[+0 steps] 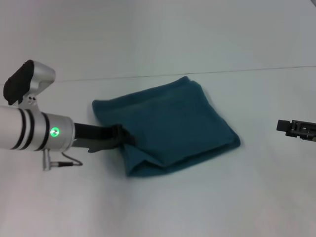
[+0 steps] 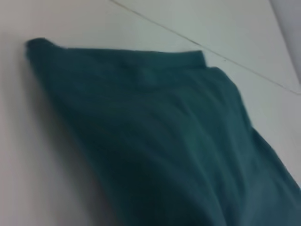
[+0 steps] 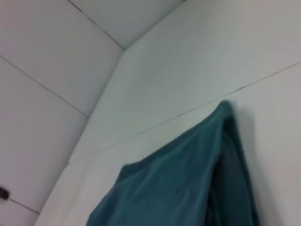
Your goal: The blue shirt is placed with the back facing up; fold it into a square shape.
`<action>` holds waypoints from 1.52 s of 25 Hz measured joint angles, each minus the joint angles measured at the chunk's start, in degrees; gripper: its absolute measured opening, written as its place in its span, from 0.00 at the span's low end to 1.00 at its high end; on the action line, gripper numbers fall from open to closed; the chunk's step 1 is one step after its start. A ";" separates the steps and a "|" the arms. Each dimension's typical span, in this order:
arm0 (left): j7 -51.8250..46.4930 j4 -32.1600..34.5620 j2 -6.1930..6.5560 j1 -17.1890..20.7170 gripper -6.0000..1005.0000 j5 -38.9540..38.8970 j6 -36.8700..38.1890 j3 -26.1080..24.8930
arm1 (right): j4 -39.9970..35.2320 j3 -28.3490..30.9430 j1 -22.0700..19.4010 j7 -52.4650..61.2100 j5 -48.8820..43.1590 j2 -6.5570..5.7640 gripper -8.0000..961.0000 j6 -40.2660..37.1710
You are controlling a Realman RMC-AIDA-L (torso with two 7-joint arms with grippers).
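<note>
The left claw [image 1: 121, 138] sits at the blue shirt's [image 1: 168, 126] near-left edge, seemingly pinching the hem; the right claw [image 1: 289, 127] idles well apart, its opening unclear.

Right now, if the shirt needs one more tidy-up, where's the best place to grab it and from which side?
Probably the loose near-left corner of the blue shirt, where the layers bunch and lift off the table. The other edges lie flat. Come in low from the robot's left, where the left end effector already sits at that edge. The right end effector is off to the right.
</note>
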 joint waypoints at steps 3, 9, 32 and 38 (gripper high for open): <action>-0.72 6.83 -0.66 4.61 0.16 0.07 7.56 -0.04 | 0.00 0.02 0.05 0.13 0.07 0.08 0.76 -0.06; -1.86 15.13 -0.76 13.30 0.13 0.25 18.73 -0.56 | 1.24 0.43 0.81 0.17 0.11 -0.01 0.76 0.06; 1.38 10.03 3.64 13.40 0.25 0.03 22.11 -14.69 | 1.49 0.41 1.84 0.11 -0.21 -0.08 0.76 1.13; 4.30 10.38 0.23 15.00 0.37 -2.66 22.77 -22.02 | 1.54 0.30 1.83 -0.27 -0.22 -0.05 0.76 1.14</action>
